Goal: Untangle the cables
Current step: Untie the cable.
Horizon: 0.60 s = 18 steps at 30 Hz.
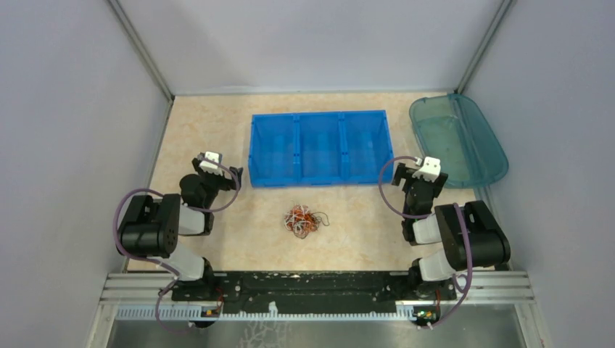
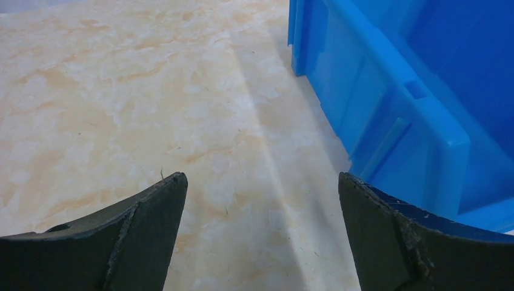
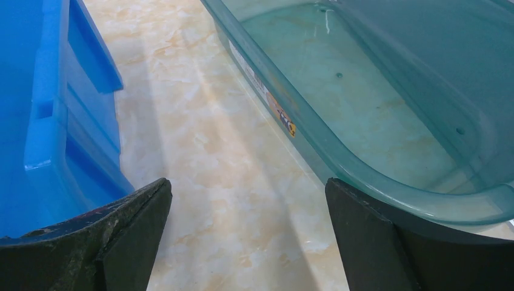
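The cables sit in one small knot mid-table: light, limp, springy, likely to snag. Pinch a stray loop at the knot's edge. Farther out, your left gripper and right gripper gape wide and empty, flanking the blue bin.

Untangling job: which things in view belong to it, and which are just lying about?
Belongs to the job: cables, a tangled heap; left claw and right claw, both open.
Just lying about: blue three-compartment bin; teal tray.
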{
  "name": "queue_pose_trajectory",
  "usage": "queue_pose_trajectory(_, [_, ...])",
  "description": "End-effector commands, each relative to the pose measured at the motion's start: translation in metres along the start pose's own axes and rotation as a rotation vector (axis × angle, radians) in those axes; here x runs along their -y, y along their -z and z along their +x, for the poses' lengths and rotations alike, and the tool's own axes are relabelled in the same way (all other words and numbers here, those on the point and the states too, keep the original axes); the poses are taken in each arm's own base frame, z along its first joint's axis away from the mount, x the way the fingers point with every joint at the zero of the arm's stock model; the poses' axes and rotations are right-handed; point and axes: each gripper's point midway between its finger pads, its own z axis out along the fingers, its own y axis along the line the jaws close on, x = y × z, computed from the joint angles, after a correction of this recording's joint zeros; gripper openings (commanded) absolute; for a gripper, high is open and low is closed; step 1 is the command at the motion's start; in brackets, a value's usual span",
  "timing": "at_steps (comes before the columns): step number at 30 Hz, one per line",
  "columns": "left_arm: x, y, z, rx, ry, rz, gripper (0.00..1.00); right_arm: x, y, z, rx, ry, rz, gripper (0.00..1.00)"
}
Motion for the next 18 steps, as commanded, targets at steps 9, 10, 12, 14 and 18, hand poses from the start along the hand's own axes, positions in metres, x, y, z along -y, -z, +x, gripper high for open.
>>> queue_pose_trajectory(9, [0.0,-0.001,-0.003,0.015,-0.009,-0.001,1.0,-0.003,-0.007,-0.025,0.081,-0.039,-0.004,0.99])
queue_pose_trajectory(10, [0.001,0.0,-0.003,0.013,-0.008,0.001,1.0,-0.003,-0.007,-0.025,0.081,-0.04,-0.004,0.99])
queue_pose_trajectory(12, [0.0,-0.001,-0.003,0.015,-0.009,-0.002,1.0,-0.003,-0.008,-0.024,0.076,-0.039,-0.003,0.99])
queue_pose_trajectory(14, [0.0,0.0,-0.004,0.018,-0.006,-0.004,1.0,0.0,-0.008,-0.026,0.082,-0.043,0.013,0.99])
queue_pose_trajectory(18, [-0.004,-0.006,-0.023,-0.01,0.011,0.003,1.0,0.006,-0.004,-0.035,0.065,-0.042,0.048,0.99])
